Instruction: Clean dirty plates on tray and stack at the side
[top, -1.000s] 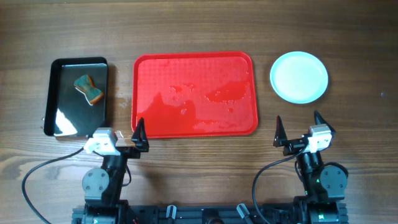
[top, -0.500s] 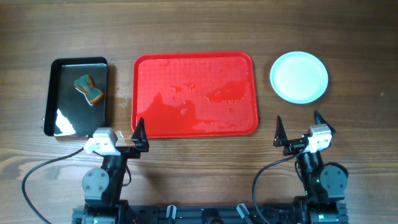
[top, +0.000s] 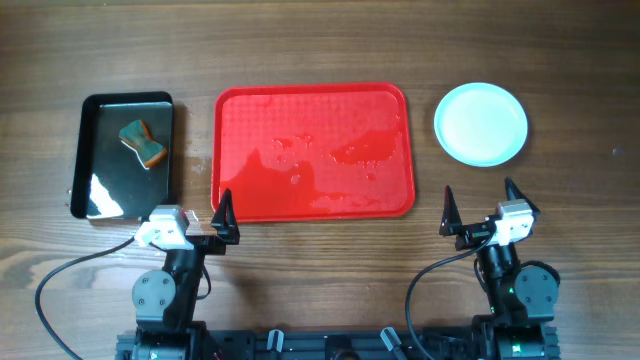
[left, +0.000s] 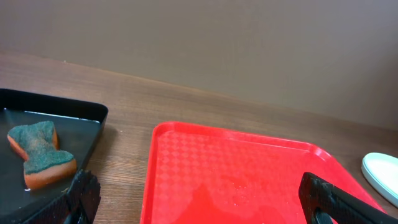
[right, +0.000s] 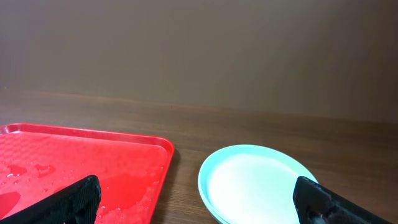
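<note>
Nearest, at the front of the desk (top: 320, 40): left tool (left: 202, 202), spread fully wide, gripping nothing, just short of the near left corner of the red tray (top: 232, 120); right tool (right: 199, 199), equally wide and empty, off past the near right corner. Beyond, mid-desk: the red tray itself, wet with droplets and a shiny film. Left of it: black tray (top: 100, 160), 1 sponge (top: 142, 143) lying inside toward the far end. Right of the red tray, apart from it, on bare wood: pale blue plates (top: 481, 123), clean-looking, only 1 round disc from above, number in the pile unreadable.
</note>
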